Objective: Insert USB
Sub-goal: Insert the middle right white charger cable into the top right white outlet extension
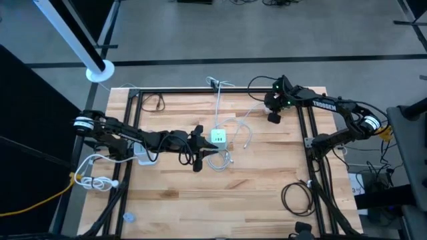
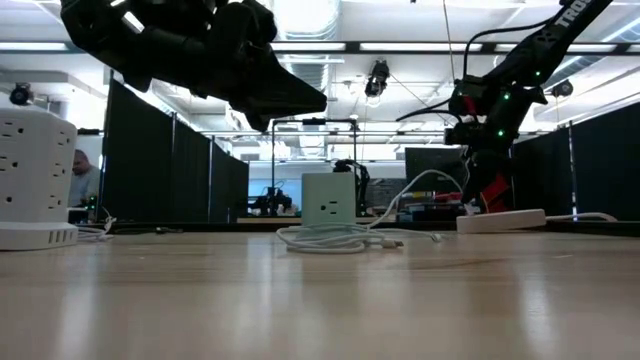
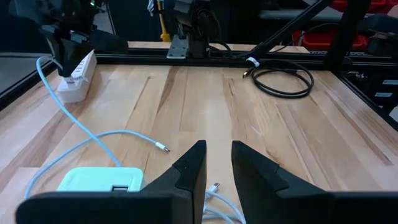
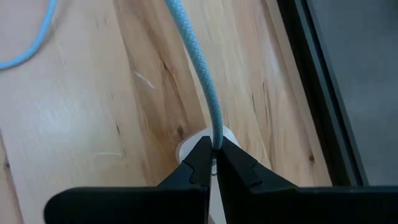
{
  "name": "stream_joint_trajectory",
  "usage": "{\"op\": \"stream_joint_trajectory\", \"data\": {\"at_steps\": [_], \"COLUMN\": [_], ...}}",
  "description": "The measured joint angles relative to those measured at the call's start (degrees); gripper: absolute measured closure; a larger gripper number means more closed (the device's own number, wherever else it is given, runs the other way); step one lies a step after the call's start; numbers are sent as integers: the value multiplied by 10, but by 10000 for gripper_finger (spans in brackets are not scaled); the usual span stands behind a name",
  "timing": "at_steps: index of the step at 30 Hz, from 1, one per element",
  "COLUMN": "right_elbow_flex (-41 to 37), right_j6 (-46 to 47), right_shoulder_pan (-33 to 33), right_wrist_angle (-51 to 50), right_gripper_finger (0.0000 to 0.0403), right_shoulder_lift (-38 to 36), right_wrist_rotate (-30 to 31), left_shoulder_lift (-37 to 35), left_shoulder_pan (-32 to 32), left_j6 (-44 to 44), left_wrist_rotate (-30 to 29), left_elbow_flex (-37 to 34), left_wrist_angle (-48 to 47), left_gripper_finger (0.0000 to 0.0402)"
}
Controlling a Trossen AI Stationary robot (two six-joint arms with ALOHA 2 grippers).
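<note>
A pale green charger block [image 1: 219, 138] stands on the table's middle, its ports showing in the low view [image 2: 328, 200], with a coil of white cable [image 2: 330, 240] lying in front of it. My left gripper [image 3: 217, 167] hovers level just left of the charger [image 3: 102, 185], fingers a little apart with nothing between them. At the far right, my right gripper [image 4: 214, 152] points steeply down over a white power strip [image 3: 76, 78], shut on a light-blue braided cable [image 4: 199, 68]. The cable's free plug end [image 3: 163, 148] lies on the wood. My right gripper pinches the light-blue cable [image 4: 216, 138] between its two fingertips, coming from above. The cable runs away from the fingers and droops slack to the table. A white rounded part [image 4: 186, 148] sits right under the fingertips; whether they touch it cannot be told.
A black coiled cable [image 1: 298, 198] lies near the right front. White cords [image 1: 97, 180] and an adapter [image 1: 143, 157] sit at the left. A white socket tower [image 2: 30, 170] stands close to the low camera. A black frame [image 1: 308, 133] borders the table.
</note>
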Motion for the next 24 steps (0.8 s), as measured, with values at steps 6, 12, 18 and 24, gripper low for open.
{"op": "stream_joint_trajectory", "data": {"at_steps": [6, 12, 18, 24], "right_elbow_flex": [0, 1, 0, -1], "right_j6": [35, 74, 76, 79], "right_shoulder_pan": [-1, -1, -2, -5], "right_wrist_angle": [-1, -4, -5, -5], "right_gripper_finger": [403, 403, 403, 403], "right_shoulder_lift": [0, -1, 0, 0], "right_wrist_rotate": [17, 59, 65, 65], "left_shoulder_lift": [0, 0, 0, 0], "left_shoulder_pan": [-7, -16, -21, -23], "left_j6": [-4, -4, -4, -8], "left_wrist_rotate": [0, 0, 0, 0], "left_elbow_flex": [0, 0, 0, 0], "left_wrist_angle": [0, 0, 0, 0], "left_gripper_finger": [337, 337, 337, 337]}}
